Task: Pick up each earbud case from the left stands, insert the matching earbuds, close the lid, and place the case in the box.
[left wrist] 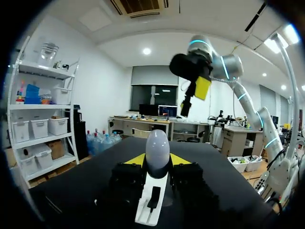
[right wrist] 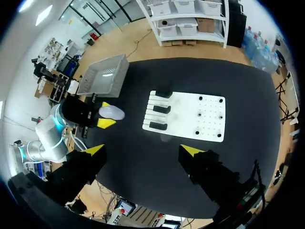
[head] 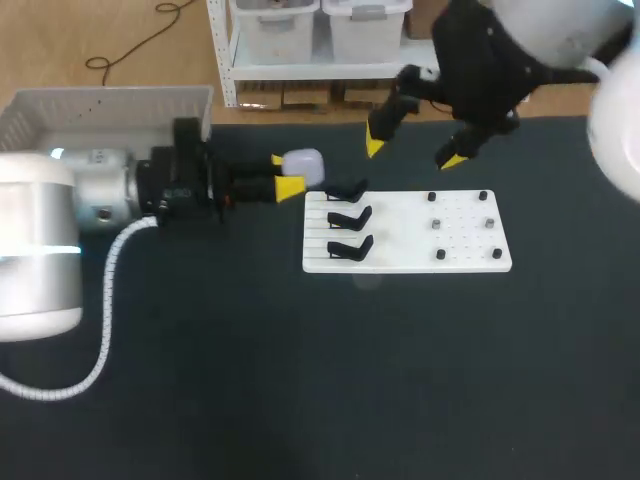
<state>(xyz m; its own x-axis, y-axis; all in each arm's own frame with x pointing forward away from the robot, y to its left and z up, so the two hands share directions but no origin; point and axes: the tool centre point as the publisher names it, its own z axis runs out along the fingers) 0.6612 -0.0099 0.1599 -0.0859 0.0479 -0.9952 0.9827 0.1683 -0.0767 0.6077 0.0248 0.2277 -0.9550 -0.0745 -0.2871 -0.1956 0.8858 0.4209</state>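
Observation:
A white egg-shaped earbud case [head: 305, 165] is held above the table just left of the white board [head: 420, 245], and my left gripper [head: 285, 173] is shut on it. In the left wrist view the case [left wrist: 157, 149] stands between the yellow fingertips [left wrist: 136, 160]. Three black stands [head: 349, 218] line the board's left side and look empty. My right gripper [head: 412, 152] hangs open above the board's far edge with nothing in it. Its view looks down on the board [right wrist: 190, 119], the stands [right wrist: 161, 109] and the held case [right wrist: 112, 112] past its own spread gripper [right wrist: 144, 150].
A grey basket [head: 60, 112] stands at the table's far left behind my left arm, and is also seen in the right wrist view as the basket [right wrist: 102, 76]. Several small dark pegs [head: 437, 224] dot the board's right half. Dark table surface lies in front of the board.

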